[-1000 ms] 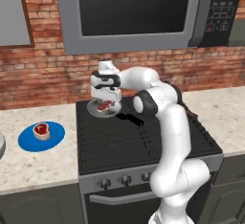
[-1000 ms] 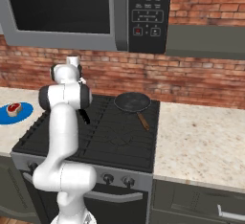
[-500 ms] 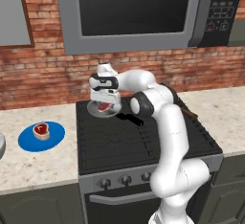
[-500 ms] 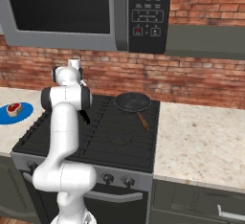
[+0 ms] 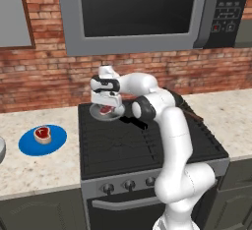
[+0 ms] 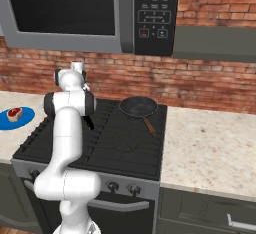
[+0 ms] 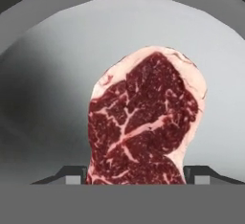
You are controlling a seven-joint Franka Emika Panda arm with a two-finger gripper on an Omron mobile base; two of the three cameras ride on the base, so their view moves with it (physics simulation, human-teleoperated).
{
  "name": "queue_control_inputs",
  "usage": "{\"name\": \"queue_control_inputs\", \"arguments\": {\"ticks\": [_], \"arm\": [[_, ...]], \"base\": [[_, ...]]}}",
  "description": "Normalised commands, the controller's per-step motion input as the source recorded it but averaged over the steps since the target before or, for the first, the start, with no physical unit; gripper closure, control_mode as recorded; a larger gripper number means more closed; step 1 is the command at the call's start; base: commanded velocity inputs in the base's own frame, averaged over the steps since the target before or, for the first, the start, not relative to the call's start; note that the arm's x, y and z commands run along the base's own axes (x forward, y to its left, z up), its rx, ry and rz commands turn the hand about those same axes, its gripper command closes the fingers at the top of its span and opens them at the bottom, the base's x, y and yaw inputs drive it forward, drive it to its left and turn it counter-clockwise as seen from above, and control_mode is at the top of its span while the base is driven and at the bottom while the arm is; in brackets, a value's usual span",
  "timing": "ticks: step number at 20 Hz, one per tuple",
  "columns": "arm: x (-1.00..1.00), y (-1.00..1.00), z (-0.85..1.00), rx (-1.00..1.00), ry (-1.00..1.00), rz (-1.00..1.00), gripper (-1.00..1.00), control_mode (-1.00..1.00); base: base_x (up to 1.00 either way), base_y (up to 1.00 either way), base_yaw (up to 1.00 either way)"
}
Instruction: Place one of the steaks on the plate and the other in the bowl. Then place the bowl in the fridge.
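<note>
The claw straddles a steak lying in a grey pan directly beneath it, grip impossible to judge, while far off to its left another steak rests on the blue plate.

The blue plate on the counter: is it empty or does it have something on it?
Not empty. One steak lies on the plate, left of the stove.
</note>
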Motion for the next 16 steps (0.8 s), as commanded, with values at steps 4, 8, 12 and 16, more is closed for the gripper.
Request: {"name": "queue_control_inputs", "arguments": {"ticks": [4, 8, 12, 16], "arm": [[-0.21, 0.00, -0.96, -0.03, 0.01, 0.00, 1.00, -1.00], [-0.47, 0.00, -1.00, -0.10, 0.00, 0.00, 1.00, -1.00], [-0.31, -0.04, -0.53, -0.02, -0.01, 0.00, 1.00, -1.00], [-0.06, -0.30, 0.00, 0.04, 0.00, 0.00, 1.00, -1.00]], "base": [[0.00, 0.00, 0.00], [0.00, 0.00, 0.00], [0.00, 0.00, 0.00], [0.00, 0.00, 0.00]]}}
